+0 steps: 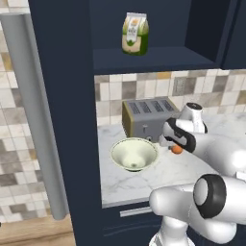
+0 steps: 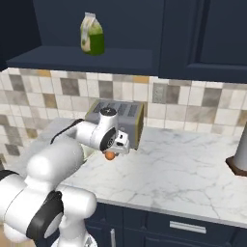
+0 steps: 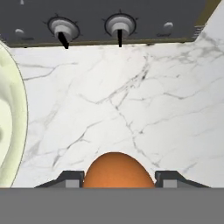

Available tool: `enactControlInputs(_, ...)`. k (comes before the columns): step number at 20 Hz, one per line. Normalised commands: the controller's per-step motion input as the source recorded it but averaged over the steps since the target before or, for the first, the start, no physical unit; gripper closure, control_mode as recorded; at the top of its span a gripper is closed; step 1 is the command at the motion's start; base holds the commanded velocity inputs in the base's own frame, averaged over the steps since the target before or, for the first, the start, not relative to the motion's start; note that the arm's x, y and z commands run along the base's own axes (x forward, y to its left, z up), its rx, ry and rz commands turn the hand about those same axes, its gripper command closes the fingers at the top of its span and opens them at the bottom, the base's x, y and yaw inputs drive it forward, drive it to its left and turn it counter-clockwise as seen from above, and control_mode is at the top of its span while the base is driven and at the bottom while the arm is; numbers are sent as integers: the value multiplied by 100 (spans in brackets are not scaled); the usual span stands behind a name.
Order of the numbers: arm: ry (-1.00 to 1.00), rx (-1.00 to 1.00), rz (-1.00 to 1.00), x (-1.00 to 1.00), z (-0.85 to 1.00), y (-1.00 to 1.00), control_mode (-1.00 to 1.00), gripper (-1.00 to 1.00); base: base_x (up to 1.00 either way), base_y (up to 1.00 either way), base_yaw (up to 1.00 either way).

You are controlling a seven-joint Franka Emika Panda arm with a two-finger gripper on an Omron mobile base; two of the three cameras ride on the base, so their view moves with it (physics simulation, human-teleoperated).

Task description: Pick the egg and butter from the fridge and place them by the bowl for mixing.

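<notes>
Bowl (image 1: 134,153) sits on the marble counter (image 2: 193,169), and I see nothing inside it. Right beside the bowl, my gripper (image 3: 118,178) squeezes the egg (image 3: 118,170) between its 2 fingers, above the counter. Behind the bowl stands the toaster (image 1: 146,115). My arm hides part of it.

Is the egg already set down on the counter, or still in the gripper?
In the gripper: the egg sits between its fingertips above the counter, beside the bowl.
</notes>
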Motion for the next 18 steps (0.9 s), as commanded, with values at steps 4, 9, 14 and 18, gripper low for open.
enactControlInputs(4,3,0,1,31,-57,0,-100,100,0,0,0)
enactControlInputs(9,6,0,0,28,-41,0,-100,100,0,0,0)
enactControlInputs(14,9,0,0,31,-13,8,-100,-100,0,0,0)
enactControlInputs(18,2,0,0,6,0,1,-100,-100,0,0,0)
